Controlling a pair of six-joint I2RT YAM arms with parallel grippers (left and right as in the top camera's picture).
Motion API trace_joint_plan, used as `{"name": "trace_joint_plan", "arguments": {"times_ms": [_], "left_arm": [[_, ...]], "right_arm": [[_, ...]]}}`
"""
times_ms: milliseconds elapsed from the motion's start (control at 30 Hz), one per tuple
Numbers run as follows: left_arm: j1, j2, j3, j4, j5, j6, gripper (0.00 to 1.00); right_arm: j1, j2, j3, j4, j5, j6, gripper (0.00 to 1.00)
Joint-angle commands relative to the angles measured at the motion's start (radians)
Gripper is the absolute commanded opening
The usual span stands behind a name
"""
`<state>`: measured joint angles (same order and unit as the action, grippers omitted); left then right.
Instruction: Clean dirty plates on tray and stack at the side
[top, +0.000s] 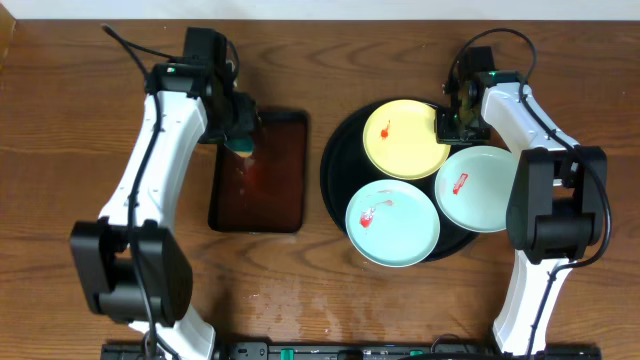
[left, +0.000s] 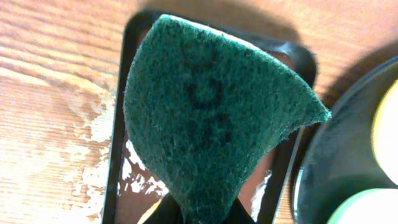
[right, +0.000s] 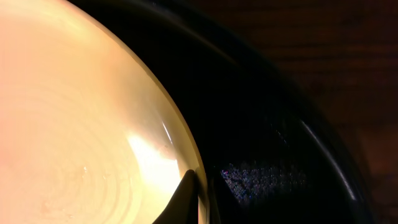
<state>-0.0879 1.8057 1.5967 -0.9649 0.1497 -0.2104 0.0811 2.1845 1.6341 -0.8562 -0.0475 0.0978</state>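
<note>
The round black tray (top: 334, 165) holds three plates: a pale yellow plate (top: 405, 138) at the back and two mint-white plates (top: 392, 222) (top: 478, 188), each with a red smear. My right gripper (top: 450, 122) is shut on the yellow plate's right rim; in the right wrist view one finger lies on the plate's (right: 74, 124) inner face and one outside its rim (right: 202, 199), over the tray (right: 267, 124). My left gripper (top: 243, 145) is shut on a green scouring pad (left: 211, 112), held above the brown tray.
A rectangular dark-brown tray (top: 270, 200) lies left of the black tray, its bottom wet and shiny (left: 134, 180). Bare wood tabletop (top: 60, 130) surrounds both. The arms' bases stand at the front edge.
</note>
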Motion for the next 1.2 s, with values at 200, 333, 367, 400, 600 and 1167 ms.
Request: {"name": "trace_joint_plan", "arguments": {"times_ms": [200, 333, 367, 400, 600, 1167], "left_arm": [[-0.058, -0.023, 0.001, 0.04, -0.016, -0.011, 0.07], [-0.079, -0.023, -0.002, 0.056, -0.067, -0.012, 0.07], [-0.082, -0.023, -0.002, 0.055, -0.082, -0.012, 0.07], [-0.082, -0.023, -0.003, 0.054, -0.088, -0.012, 0.07], [-0.082, -0.023, -0.023, 0.051, -0.088, -0.012, 0.08], [-0.082, -0.013, -0.037, 0.05, -0.088, -0.012, 0.07]], "right_arm": [[0.011, 0.011, -0.007, -0.004, 0.014, -0.01, 0.08], [0.011, 0.011, -0.007, -0.004, 0.014, -0.009, 0.09], [0.011, 0.011, -0.007, -0.004, 0.014, -0.009, 0.09], [0.011, 0.011, -0.007, -0.004, 0.014, -0.009, 0.09], [0.011, 0.011, -0.007, -0.004, 0.014, -0.009, 0.1], [0.01, 0.011, -0.007, -0.015, 0.015, -0.009, 0.01]]}}
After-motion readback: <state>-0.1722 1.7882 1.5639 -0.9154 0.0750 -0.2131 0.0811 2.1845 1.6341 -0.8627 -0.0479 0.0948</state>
